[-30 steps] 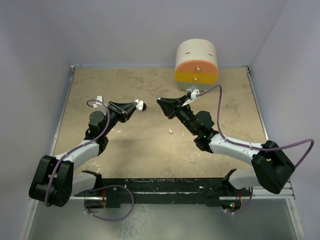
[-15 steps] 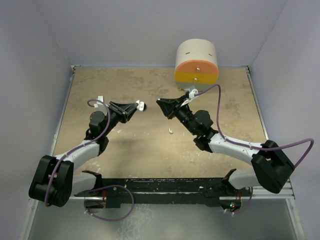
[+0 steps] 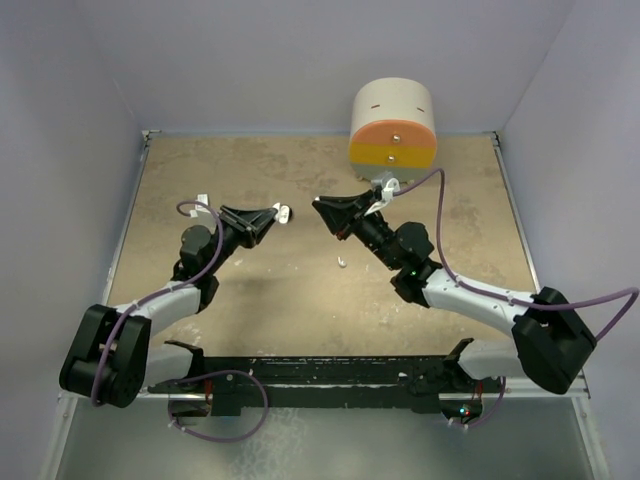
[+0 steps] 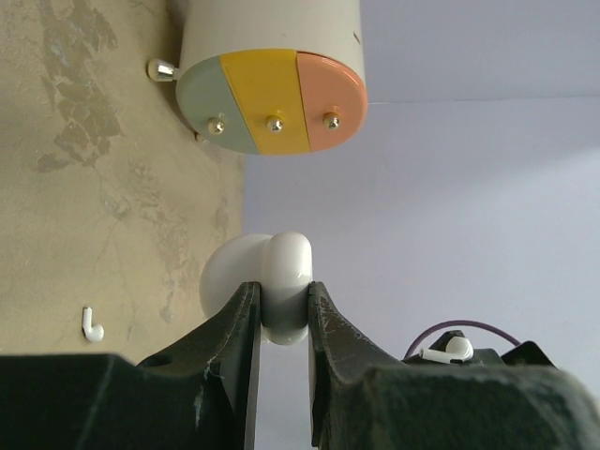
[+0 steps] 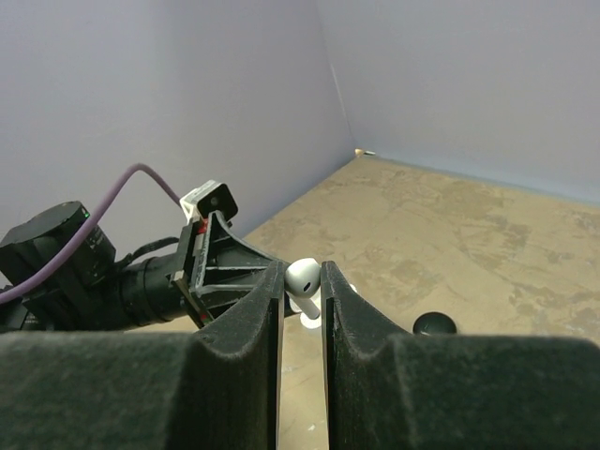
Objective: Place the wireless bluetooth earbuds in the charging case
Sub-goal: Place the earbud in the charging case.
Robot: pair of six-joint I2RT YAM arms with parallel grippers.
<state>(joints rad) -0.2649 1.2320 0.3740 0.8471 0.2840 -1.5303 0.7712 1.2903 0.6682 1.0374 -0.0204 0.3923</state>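
Note:
My left gripper [image 3: 272,214] is shut on a white charging case [image 3: 283,211] and holds it above the table; in the left wrist view the case [image 4: 285,281] sits pinched between the fingertips. My right gripper [image 3: 318,206] faces it from the right, a short gap away, shut on a white earbud [image 5: 305,277] with its stem pointing down. That earbud does not show in the left wrist view [image 4: 448,351]. A second white earbud [image 3: 341,264] lies on the table below the grippers, also in the left wrist view [image 4: 90,324]. No black earbuds are visible.
A cream drum with an orange, yellow and pale green face [image 3: 392,125] stands at the back wall, also in the left wrist view [image 4: 272,75]. A small black round disc [image 5: 434,324] lies on the table under the grippers. Grey walls enclose the table.
Both grippers have crept slightly, the right arm's elbow shifting a little right. Both keep their hold; the loose earbud has not moved.

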